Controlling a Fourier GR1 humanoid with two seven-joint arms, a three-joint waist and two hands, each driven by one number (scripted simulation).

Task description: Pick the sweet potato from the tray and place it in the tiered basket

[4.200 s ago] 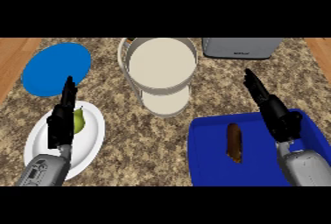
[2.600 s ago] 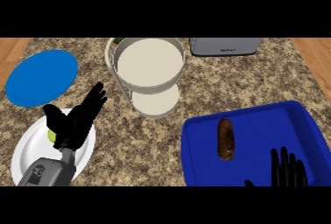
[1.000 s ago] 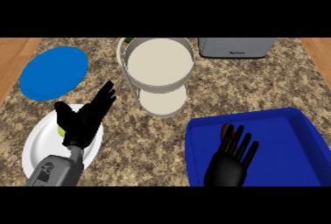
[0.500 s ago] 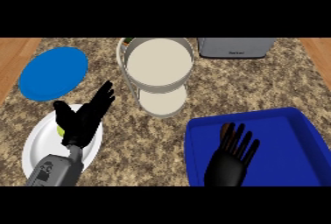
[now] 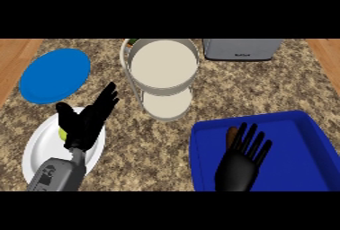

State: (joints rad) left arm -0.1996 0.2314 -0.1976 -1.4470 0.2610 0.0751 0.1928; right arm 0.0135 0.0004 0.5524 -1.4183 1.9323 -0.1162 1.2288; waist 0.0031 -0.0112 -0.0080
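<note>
Black right robot hand [image 5: 240,167], fingers [image 5: 252,137] spread straight, partly hides the sweet potato [image 5: 231,134].

The right hand [image 5: 239,168] lies flat at the near right, fingers straight and spread, pointing far, while the left hand [image 5: 85,123], on its grey forearm [image 5: 56,174], stretches open fingers far-right.

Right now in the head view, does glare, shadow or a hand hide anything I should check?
Head view: light is even, with no glare on the blue tray; the open right hand covers most of the sweet potato, only its far end showing; the left hand hides part of the white plate.
</note>
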